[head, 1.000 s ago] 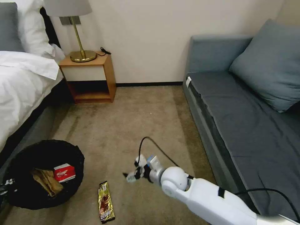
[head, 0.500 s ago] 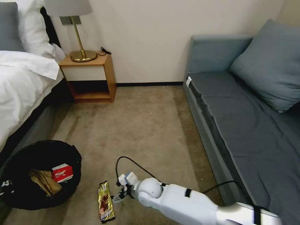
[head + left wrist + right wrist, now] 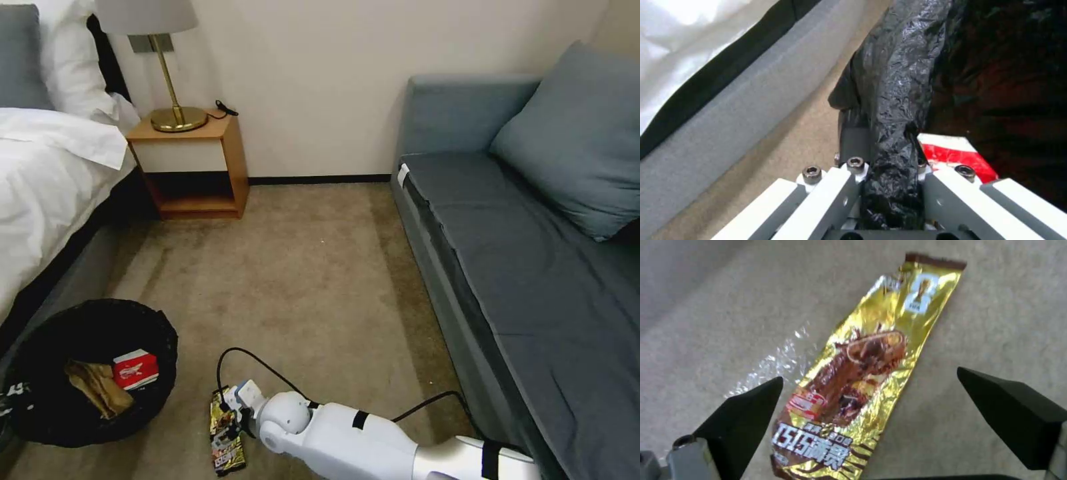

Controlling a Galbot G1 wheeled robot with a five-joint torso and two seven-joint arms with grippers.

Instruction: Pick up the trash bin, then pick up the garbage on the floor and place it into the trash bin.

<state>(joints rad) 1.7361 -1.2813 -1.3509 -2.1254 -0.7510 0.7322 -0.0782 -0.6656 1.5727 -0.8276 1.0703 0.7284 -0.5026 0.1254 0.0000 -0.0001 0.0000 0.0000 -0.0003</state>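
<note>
Two jaws of the right gripper point(image 3: 869, 386) spread wide, straddling the gold-brown bar wrapper point(image 3: 867, 373) on the carpet; the left gripper point(image 3: 889, 173) clenches the trash bin point(image 3: 143, 320) rim.

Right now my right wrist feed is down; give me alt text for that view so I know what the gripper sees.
The right gripper hangs open over a long gold-brown bar wrapper lying flat on beige carpet, one dark fingertip on each side of it and neither touching it. A clear crinkled strip of film lies on the carpet beside the wrapper.
</note>
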